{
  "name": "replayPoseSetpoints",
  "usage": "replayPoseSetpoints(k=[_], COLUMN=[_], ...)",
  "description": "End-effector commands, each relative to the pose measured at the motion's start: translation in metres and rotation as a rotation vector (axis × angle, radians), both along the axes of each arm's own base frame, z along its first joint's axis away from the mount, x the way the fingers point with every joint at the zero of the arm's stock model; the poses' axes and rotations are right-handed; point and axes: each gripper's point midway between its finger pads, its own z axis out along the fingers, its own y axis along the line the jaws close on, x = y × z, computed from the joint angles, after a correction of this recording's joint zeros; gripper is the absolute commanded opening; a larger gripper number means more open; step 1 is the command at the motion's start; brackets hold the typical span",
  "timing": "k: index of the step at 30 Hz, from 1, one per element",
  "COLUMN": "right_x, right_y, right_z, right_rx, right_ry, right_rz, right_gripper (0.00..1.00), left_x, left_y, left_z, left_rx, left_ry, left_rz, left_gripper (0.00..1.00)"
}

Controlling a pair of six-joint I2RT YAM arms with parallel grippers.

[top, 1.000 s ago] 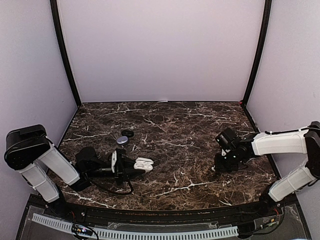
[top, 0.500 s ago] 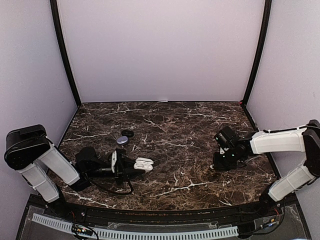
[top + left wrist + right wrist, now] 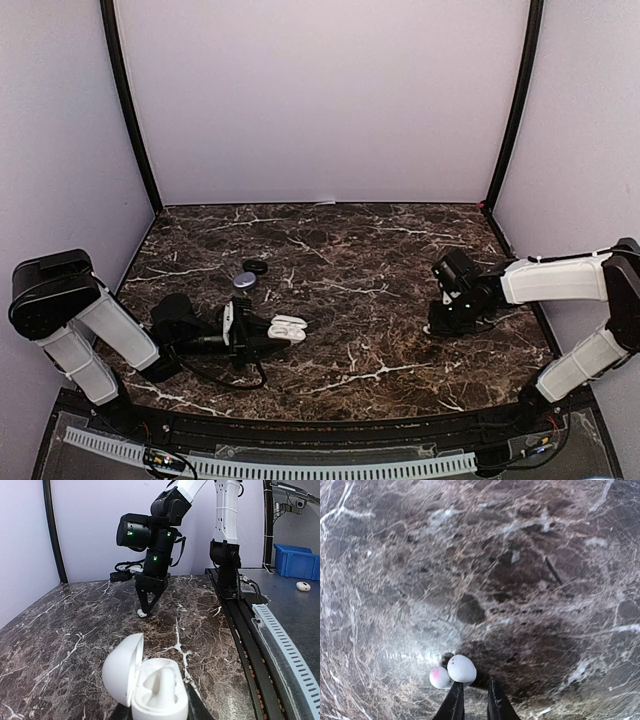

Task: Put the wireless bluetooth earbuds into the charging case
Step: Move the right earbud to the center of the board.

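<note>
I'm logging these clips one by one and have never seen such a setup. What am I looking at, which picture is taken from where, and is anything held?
These are two robot arms bolted at the near edge of a marble-patterned table, each ending in a two-finger gripper. The wide picture comes from a fixed camera above and behind them. The other two come from cameras on the wrists. The left gripper is closed on an open white charging case, lid up. Its camera looks past the case at the right arm. The right gripper points down at a white earbud. Its fingers stand narrowly apart right at the bud, and I cannot tell whether they pinch it. Farther back on the left lie a small grey disc and a black ring.
</note>
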Motion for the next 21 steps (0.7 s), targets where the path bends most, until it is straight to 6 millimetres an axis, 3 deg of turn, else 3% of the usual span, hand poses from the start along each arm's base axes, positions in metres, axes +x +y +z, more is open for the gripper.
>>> replayPoseSetpoints(k=[1, 8, 21], right_x=[0.021, 0.028, 0.034], right_y=[0.0, 0.007, -0.004], right_z=[0.008, 0.008, 0.022], right_rx=[0.001, 0.011, -0.004], right_ry=[-0.048, -0.046, -0.092], right_rz=[0.0, 0.027, 0.001], right_gripper=[0.17, 0.16, 0.18], left_x=[0.002, 0.002, 0.001], left_y=[-0.001, -0.001, -0.001], left_z=[0.011, 0.01, 0.01], left_rx=[-0.024, -0.02, -0.02], left_ry=[-0.024, -0.024, -0.023], left_rz=[-0.003, -0.001, -0.004], left_gripper=[0.14, 0.14, 0.14])
